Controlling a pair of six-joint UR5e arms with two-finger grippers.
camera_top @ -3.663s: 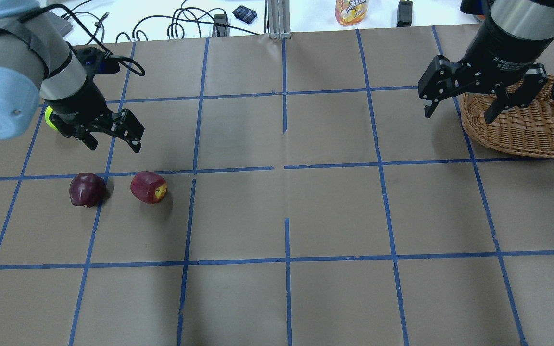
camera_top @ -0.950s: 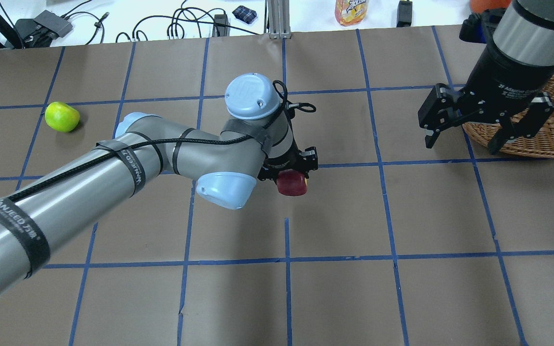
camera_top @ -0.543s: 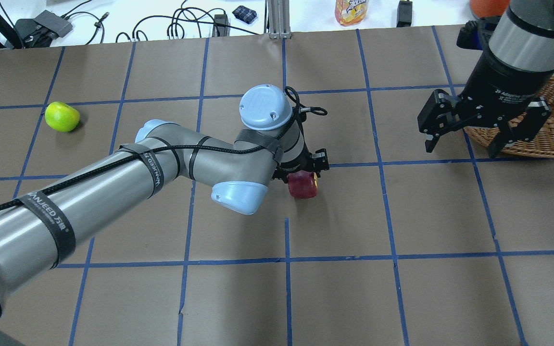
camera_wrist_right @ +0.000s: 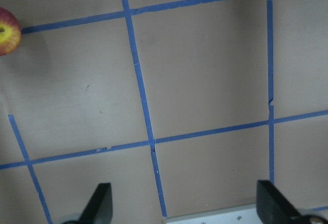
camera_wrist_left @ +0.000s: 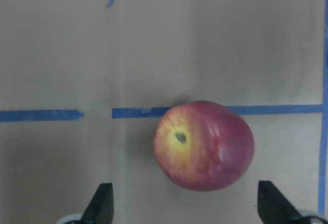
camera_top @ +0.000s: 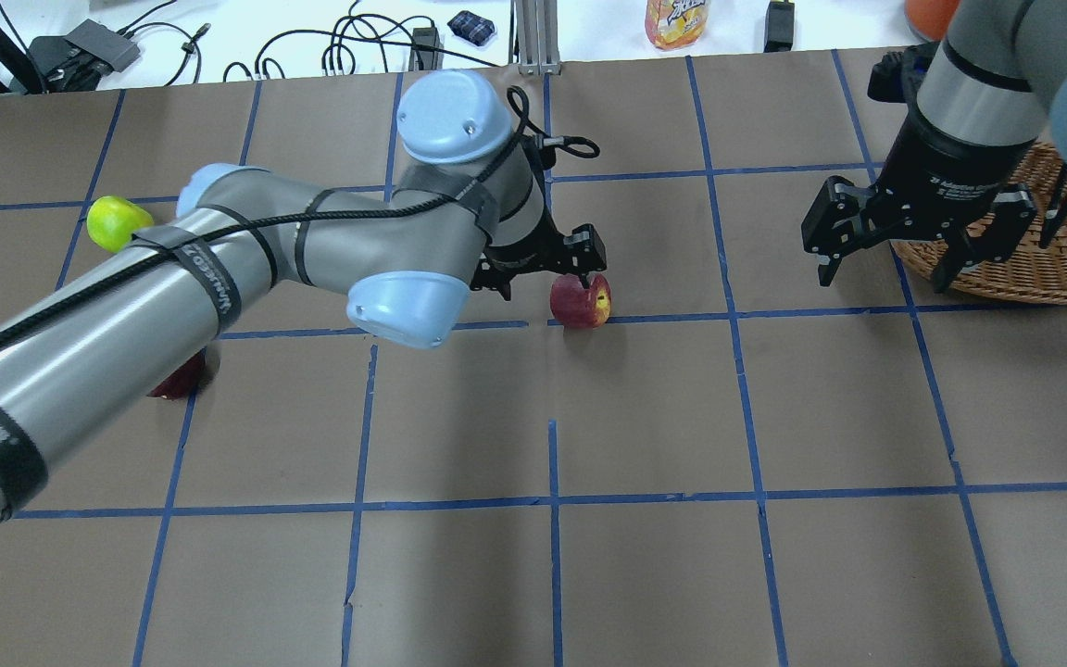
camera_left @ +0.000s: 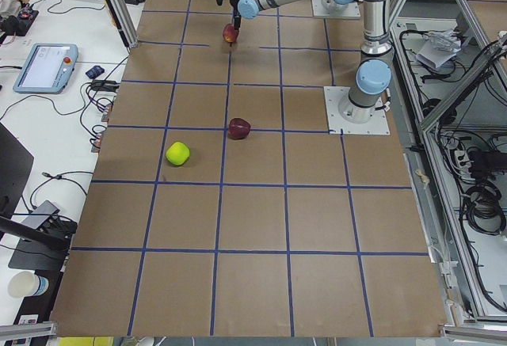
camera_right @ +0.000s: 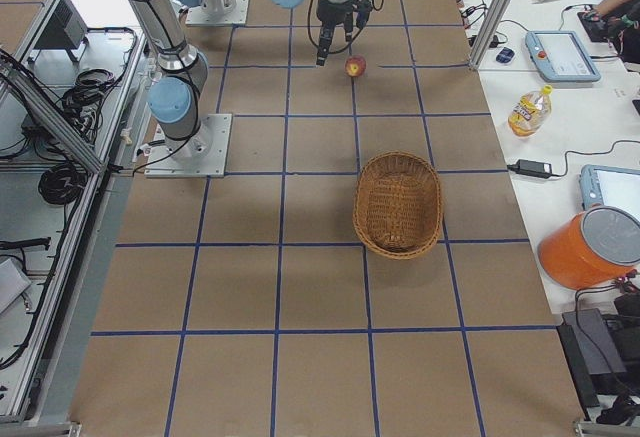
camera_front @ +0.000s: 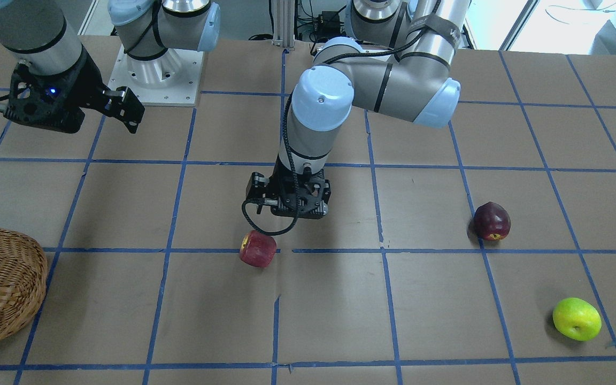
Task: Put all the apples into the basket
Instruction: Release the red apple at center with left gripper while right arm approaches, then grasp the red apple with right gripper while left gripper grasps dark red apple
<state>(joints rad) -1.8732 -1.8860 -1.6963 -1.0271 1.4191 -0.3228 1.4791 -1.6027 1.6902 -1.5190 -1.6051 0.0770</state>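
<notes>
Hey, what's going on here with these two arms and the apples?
The robot is meant to gather three apples into the basket, which is empty right now. The left tool hangs open right at the red apple, not gripping it; that apple lies mid-table on a blue tape line. The right tool is open beside the basket. The maroon apple and green apple lie over on the robot's left side.

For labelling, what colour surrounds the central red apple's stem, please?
Yellow, on the red apple; best in left wrist view.
</notes>
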